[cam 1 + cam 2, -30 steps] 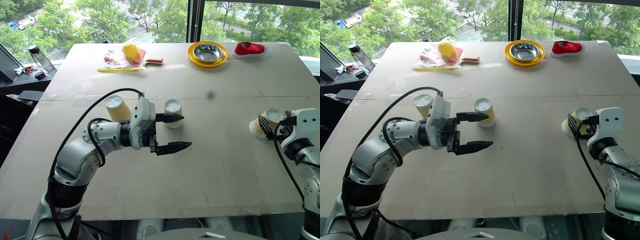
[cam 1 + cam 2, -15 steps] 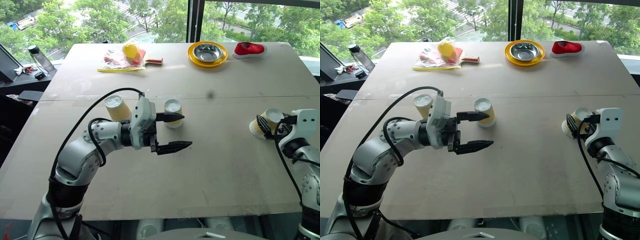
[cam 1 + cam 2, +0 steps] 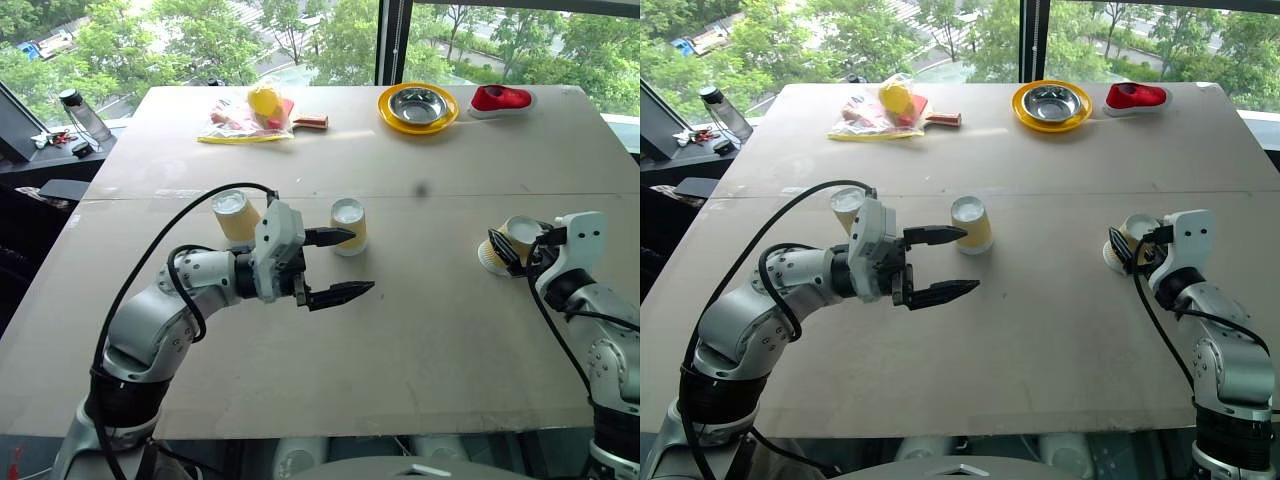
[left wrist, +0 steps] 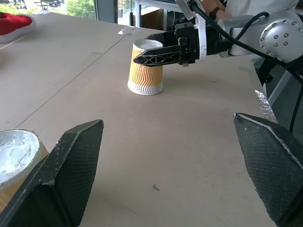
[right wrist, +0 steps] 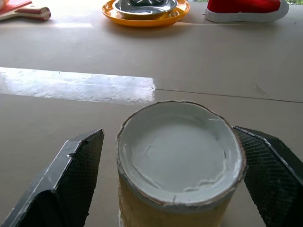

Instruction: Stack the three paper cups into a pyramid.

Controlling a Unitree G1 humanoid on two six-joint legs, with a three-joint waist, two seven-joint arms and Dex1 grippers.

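The right end effector (image 5: 173, 184) stands open, one black finger on each side of an upturned paper cup (image 5: 179, 161) at the tabletop's (image 3: 420, 330) right side, not yet clamped. The left end effector (image 3: 338, 266), spread wide and empty, hovers beside the middle cup (image 3: 349, 225); the third cup (image 3: 236, 215) stands behind that arm. Thin and light, such cups likely crush easily and tip readily; a gentle squeeze across the ribbed mid-wall looks safest.
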